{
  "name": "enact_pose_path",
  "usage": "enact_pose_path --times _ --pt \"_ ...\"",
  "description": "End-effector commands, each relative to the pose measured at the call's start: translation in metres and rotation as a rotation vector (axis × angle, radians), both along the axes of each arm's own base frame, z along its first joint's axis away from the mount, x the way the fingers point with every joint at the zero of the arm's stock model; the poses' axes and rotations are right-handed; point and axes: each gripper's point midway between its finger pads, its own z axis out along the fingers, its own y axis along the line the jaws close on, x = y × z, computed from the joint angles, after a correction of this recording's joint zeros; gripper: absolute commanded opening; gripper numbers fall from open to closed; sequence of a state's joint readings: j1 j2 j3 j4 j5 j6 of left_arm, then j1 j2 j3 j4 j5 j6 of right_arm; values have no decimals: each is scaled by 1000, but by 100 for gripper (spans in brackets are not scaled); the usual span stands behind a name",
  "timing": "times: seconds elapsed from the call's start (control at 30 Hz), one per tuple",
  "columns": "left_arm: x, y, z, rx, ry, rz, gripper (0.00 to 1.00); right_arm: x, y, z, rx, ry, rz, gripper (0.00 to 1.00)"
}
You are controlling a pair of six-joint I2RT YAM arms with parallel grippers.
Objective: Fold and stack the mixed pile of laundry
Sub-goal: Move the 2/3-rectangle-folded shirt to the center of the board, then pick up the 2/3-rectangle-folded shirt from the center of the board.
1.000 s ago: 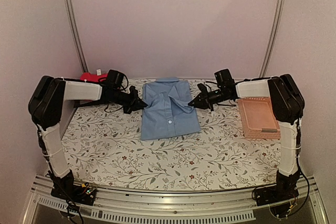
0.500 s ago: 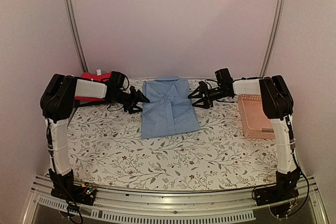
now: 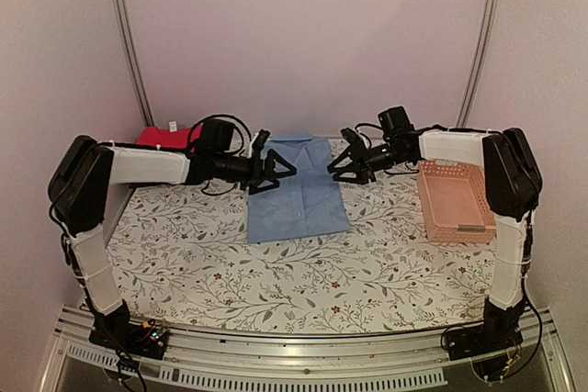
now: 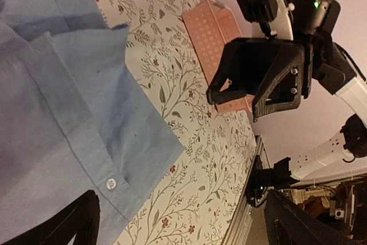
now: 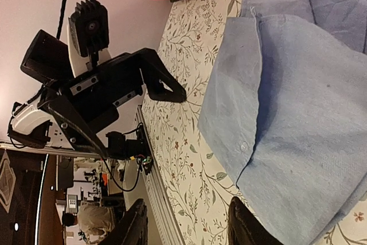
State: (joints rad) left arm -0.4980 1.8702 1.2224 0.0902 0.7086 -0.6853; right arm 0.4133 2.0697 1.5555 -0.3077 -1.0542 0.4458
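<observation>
We find the folded light blue shirt (image 3: 299,199) at frame centre, with the left gripper (image 3: 276,172) and right gripper (image 3: 342,164) flanking its collar end, jaws apart and empty; we would draw both clear evenly, sparing the folds.

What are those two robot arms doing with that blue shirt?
They are folding laundry. A blue shirt lies folded flat in the middle of the flowery tablecloth. The left gripper and the right gripper hover at the shirt's far end, one on each side. Both are open and hold nothing. A red garment waits in the far left corner, and a pink basket sits on the right.
</observation>
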Motion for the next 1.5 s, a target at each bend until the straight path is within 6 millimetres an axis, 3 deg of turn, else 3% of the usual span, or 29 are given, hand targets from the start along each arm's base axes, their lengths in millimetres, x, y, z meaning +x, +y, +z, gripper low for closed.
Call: enact_pose_path --times 0.0,0.07,0.17,0.27,0.33,0.43,0.5,0.63,0.7,0.77,0.8,0.83,0.87,0.9,0.97,1.1,1.3,1.33,1.47 --pt "-10 -42 -36 -70 44 -124 99 1 25 -38 45 55 87 43" --pt "2 -44 -52 -86 68 -102 98 12 31 -50 54 72 94 41" --pt "21 -37 -83 -89 112 -55 96 20 32 -96 29 144 89 39" --pt "23 -28 -110 -111 170 -41 93 13 29 -141 -7 228 77 38" --pt "12 -24 -122 -122 208 -50 91 2 26 -157 -23 258 70 38" --pt "-16 -15 -130 -122 247 -59 91 -22 19 -163 -38 291 59 38" --pt "-47 -6 -137 -120 294 -64 90 -53 12 -171 -60 326 61 39" --pt "-102 6 -132 -101 320 -88 90 -109 5 -168 -86 361 81 40" --pt "-123 13 -125 -96 313 -89 90 -137 6 -154 -92 350 113 41" --pt "-136 19 -105 -95 257 -93 91 -159 9 -137 -92 336 145 42" --pt "-140 25 -108 -36 240 -86 92 -164 9 -130 -98 331 150 42" --pt "-136 29 -91 15 155 -75 94 -166 9 -118 -94 306 151 42" --pt "-136 35 -92 103 100 -67 96 -164 9 -107 -94 283 146 42" --pt "-131 39 -72 150 -8 -50 99 -161 10 -88 -87 246 141 42" --pt "-128 51 -50 241 -157 -24 100 -151 13 -61 -77 164 132 42" --pt "-141 60 -27 465 -482 -75 100 -119 29 -19 -85 31 123 42" --pt "-167 62 -41 762 -776 -196 90 -74 74 -22 -85 -38 152 39" --pt "-173 59 -47 796 -802 -232 89 -71 82 -19 -78 -46 162 39" --pt "-190 50 -76 927 -879 -374 85 -64 114 -41 -86 -34 203 36"
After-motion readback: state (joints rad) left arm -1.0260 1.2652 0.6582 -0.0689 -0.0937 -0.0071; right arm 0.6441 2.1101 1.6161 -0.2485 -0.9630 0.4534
